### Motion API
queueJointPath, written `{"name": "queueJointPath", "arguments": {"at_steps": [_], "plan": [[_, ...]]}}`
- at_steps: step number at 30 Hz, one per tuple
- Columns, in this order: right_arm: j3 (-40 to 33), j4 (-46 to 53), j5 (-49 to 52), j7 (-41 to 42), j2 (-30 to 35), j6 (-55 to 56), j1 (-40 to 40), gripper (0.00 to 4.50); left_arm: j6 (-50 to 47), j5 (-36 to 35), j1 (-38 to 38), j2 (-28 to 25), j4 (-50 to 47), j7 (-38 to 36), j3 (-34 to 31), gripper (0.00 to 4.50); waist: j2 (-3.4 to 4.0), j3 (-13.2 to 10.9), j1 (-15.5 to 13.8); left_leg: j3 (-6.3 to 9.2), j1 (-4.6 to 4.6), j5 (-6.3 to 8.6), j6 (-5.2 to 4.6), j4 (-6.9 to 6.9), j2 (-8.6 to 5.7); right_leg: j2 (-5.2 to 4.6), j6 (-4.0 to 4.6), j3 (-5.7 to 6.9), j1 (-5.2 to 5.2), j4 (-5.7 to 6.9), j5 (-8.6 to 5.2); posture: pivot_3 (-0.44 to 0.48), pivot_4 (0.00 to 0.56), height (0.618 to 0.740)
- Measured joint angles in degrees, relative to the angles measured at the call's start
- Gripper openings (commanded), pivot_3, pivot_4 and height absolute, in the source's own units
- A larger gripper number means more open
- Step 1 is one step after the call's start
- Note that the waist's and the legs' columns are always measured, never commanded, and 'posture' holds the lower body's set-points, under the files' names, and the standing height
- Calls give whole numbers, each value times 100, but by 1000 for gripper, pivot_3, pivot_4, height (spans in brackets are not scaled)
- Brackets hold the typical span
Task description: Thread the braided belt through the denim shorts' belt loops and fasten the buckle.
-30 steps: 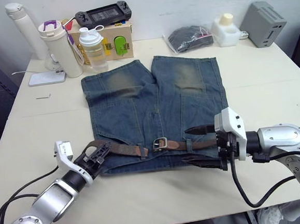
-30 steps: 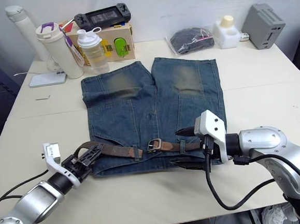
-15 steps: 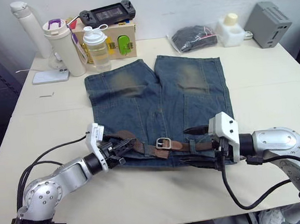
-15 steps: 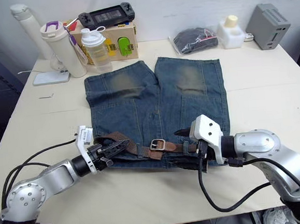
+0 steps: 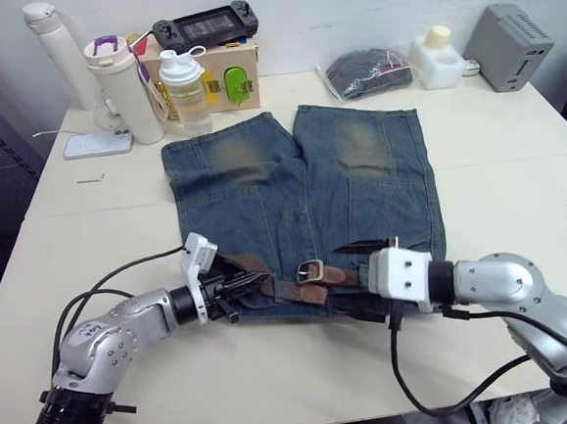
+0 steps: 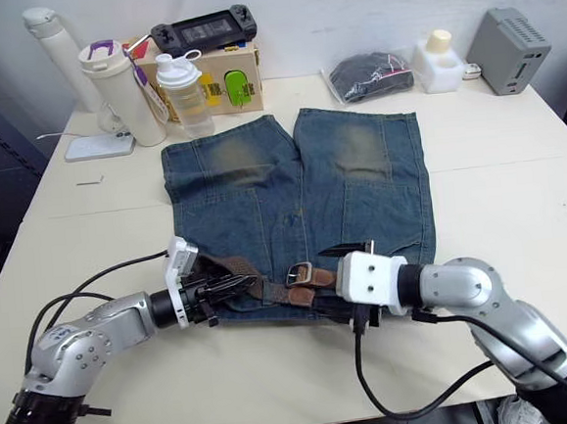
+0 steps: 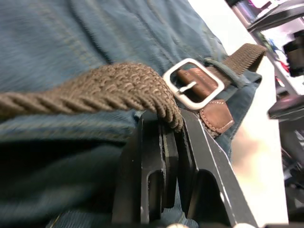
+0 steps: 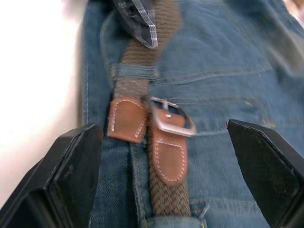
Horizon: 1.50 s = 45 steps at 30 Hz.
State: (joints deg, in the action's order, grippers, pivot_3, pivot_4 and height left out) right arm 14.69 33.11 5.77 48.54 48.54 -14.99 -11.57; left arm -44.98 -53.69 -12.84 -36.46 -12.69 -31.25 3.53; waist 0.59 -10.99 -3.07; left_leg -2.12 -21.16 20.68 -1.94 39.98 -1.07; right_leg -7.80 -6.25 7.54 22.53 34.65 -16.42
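Note:
The denim shorts [image 5: 290, 172] lie flat on the table, waistband toward me. The braided belt [image 5: 280, 289] runs along the waistband, passing under a belt loop [image 8: 135, 71]. Its silver buckle [image 5: 312, 270] sits mid-waistband, with the leather tip [image 8: 126, 119] lying beside it. My left gripper [image 5: 235, 286] is just left of the buckle, shut on the braided belt [image 7: 95, 90]. My right gripper [image 5: 343, 279] is just right of the buckle, open, one finger on either side of the waistband, with the buckle [image 8: 171, 121] ahead of them.
At the back left stand a white thermos [image 5: 60, 53], a tumbler [image 5: 125, 92], a shaker bottle [image 5: 186, 90] and a box [image 5: 224, 74] with a game controller on top. A bagged black bundle [image 5: 366, 73], a white jar [image 5: 435, 56] and a grey box [image 5: 518, 44] stand at the back right.
My left gripper has slid right along the waistband toward the buckle, bringing the belt with it. My right gripper has moved left toward the buckle, staying open.

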Motion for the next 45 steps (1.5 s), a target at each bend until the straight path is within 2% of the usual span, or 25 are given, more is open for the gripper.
{"name": "queueJointPath", "arguments": {"at_steps": [6,15,18,21,23,26,33,37,43,45], "plan": [[462,-550,-1488,-515,-240,1519,80,4440,46,403,-16,184,130,-432,-30,0,0,0,-1,1,3,-5,2,2,0,0,0,-1,-2,4,0,0,150,690],[495,-863,-2170,-779,-455,2442,119,4440,-47,601,-7,244,144,-609,-144,0,1,0,16,3,5,-6,1,2,6,3,1,-1,-3,6,0,0,150,690],[496,-897,-2277,-781,-516,2539,119,3655,-82,650,-7,286,144,-630,-194,0,1,0,18,3,6,-6,1,2,7,3,1,-1,-3,8,-1,0,150,690],[496,-915,-2333,-746,-528,2630,122,2330,-126,681,-7,335,144,-634,-234,0,1,0,18,3,6,-6,0,3,7,3,1,-1,-3,9,-1,0,150,690],[496,-916,-2378,-708,-531,2639,133,1288,-157,705,-7,380,144,-635,-258,0,1,0,16,4,6,-7,0,3,7,3,1,-1,-4,10,-1,0,150,690],[496,-916,-2391,-686,-570,2640,154,15,-198,718,-7,394,144,-640,-279,0,1,0,17,4,7,-7,0,4,7,3,2,-1,-3,11,-1,0,150,690],[496,-915,-2437,-637,-632,2628,196,15,-244,768,-6,409,140,-688,-310,0,1,1,23,4,7,-7,0,4,7,3,2,-1,-3,12,-1,0,150,690],[495,-901,-2431,-571,-651,2597,224,0,-158,833,96,419,72,-699,-372,1591,1,1,40,4,7,-6,0,3,10,2,3,-2,-3,12,-1,0,150,690],[438,-856,-2402,-536,-653,2525,268,0,-139,783,603,122,-692,-769,-700,4355,1,0,104,4,5,-3,6,3,22,-3,7,-5,-2,13,-4,0,150,690],[396,-835,-2349,-535,-654,2496,287,0,-145,708,866,-19,-1015,-794,-836,4438,1,0,143,7,4,-2,8,3,25,-3,8,-4,-2,12,-4,0,150,690]]}}
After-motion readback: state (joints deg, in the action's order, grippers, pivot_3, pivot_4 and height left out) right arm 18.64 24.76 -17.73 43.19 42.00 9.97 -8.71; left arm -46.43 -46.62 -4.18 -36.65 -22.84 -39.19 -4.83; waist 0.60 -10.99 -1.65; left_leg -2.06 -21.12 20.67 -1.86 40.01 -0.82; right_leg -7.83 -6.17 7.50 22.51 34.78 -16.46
